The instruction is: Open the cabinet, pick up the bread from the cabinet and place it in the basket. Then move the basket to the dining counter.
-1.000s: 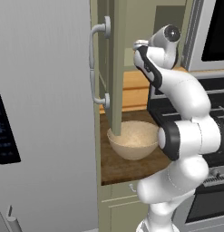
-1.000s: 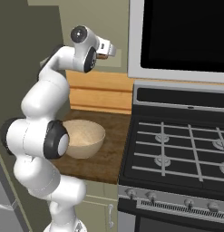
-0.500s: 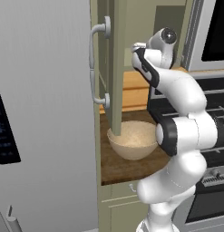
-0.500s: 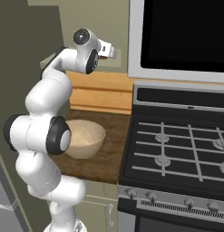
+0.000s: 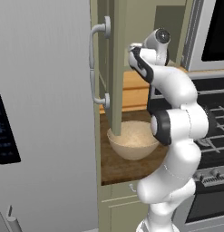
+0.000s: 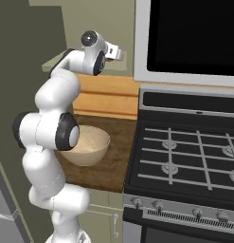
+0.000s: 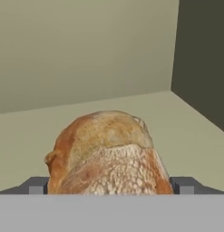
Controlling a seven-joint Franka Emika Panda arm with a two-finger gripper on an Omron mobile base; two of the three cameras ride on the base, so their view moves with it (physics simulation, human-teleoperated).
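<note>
The hand view looks along the two-finger gripper (image 7: 109, 190) at a crusty golden-brown bread loaf (image 7: 106, 154) lying on the pale shelf inside the tall sage-green cabinet (image 5: 114, 68), a dark fingertip (image 7: 37, 186) close at each side. I cannot tell whether they touch it. The base views show the round tan basket (image 5: 133, 140) on the small brown wood surface (image 6: 113, 161) below the open door.

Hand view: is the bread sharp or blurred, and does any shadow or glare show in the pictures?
Hand view: the bread is sharp, evenly lit, without glare; the cabinet wall at right is darker. Left base view: the basket lies partly behind the open door.
</note>
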